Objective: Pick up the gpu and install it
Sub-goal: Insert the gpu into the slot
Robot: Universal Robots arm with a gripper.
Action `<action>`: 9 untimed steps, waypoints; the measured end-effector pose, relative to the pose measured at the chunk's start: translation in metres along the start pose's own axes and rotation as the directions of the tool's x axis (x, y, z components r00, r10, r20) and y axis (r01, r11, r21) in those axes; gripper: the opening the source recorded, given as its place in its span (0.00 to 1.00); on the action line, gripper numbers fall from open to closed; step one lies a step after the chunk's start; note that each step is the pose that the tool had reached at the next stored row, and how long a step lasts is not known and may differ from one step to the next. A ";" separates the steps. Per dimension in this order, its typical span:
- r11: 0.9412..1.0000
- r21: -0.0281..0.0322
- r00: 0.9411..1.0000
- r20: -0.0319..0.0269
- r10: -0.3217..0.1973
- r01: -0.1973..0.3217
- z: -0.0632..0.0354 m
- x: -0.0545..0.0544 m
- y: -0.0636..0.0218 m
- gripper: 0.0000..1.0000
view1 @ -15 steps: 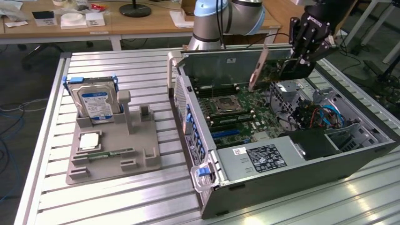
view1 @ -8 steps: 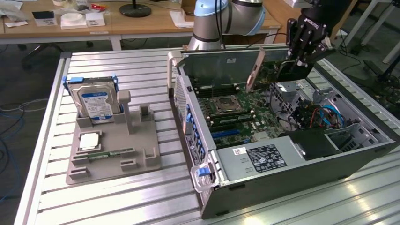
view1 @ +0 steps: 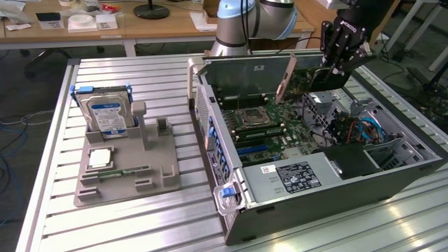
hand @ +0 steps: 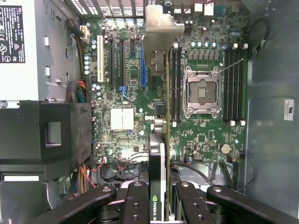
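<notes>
Green circuit board and black cooler block: the gpu (view1: 323, 80), a thin flat card with a silver metal end bracket (hand: 161, 28), hangs edge-down between the jaws of the black multi-fingered gripper (view1: 337, 65). The jaws are clamped on the card. The wrist view shows black fingers (hand: 135, 200) pressing one face and their partners the other, with the card running straight out from between them.

Beneath the jaws lies the green motherboard (hand: 126, 116) of the open grey metal computer case (view1: 336, 210). By the look of the exterior view, the card's lower edge is apart from the board. The long blue expansion slot (hand: 143, 65) sits just to one side of the jaws' line, and the square silver processor socket (hand: 202, 95) lies farther off on the other side. Well away from the jaws, on the ribbed aluminium table (view1: 140, 231), a silver hard drive with a blue-and-white label (view1: 106, 113) stands in a grey plastic fixture (view1: 126, 184).

The pick-up appears done. The step in hand is judged to be the install, with the card held over the board and not yet seated. That step calls for the card's contact edge to line up squarely over a slot, and for the bracket to meet the opening in the case's rear wall, ahead of any downward press. Whether the card hangs over the right slot cannot be told.
</notes>
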State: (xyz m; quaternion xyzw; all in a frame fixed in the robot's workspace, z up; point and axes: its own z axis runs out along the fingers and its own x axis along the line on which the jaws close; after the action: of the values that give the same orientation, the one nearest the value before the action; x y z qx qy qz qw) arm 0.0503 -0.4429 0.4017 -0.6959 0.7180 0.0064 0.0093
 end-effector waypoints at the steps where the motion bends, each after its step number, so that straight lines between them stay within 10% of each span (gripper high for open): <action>1: 1.000 0.000 1.000 0.000 0.000 0.000 0.0002 0.000 0.0009 0.27; 9: 1.000 0.000 1.000 0.000 0.000 0.000 0.0010 0.000 0.0091 0.27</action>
State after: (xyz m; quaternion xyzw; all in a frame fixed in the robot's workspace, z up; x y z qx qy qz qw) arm 0.0411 -0.4429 0.4006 -0.6960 0.7179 0.0062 0.0091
